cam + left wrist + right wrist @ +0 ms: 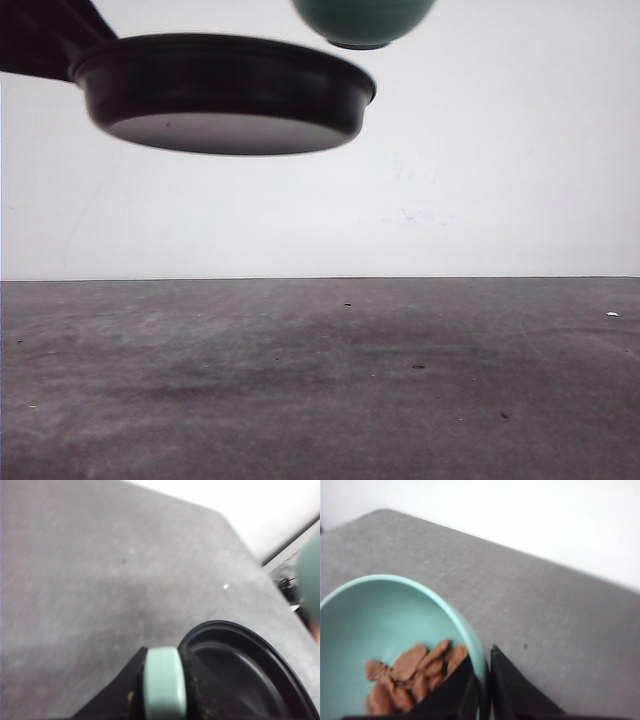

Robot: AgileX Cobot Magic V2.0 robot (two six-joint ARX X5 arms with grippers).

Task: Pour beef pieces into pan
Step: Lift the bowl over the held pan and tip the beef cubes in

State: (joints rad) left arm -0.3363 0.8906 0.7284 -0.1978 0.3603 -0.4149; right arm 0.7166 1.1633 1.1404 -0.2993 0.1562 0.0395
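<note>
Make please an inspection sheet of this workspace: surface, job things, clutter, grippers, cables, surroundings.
Surface: grey table, worn, small specks.
Job things: pan held in the air, inside bare where visible; beef pieces in teal bowl, bowl raised beside the pan.
Clutter: nothing seen.
Grippers: left gripper shut on the pan's mint handle; right gripper shut on the bowl rim.
Cables: dark wires past the table edge, blurred.
Surroundings: white wall.

- Desk (320, 390): grey, matte surface, mottled with lighter scuffed patches and a few small dark specks.
- One small white fleck (612, 315) lies on the desk near its right side.
- Wall (480, 170): plain white, unmarked apart from faint smudges, rising straight behind the desk's far edge.
- Lighting: even and diffuse; soft, indistinct shadow across the desk's middle.
</note>
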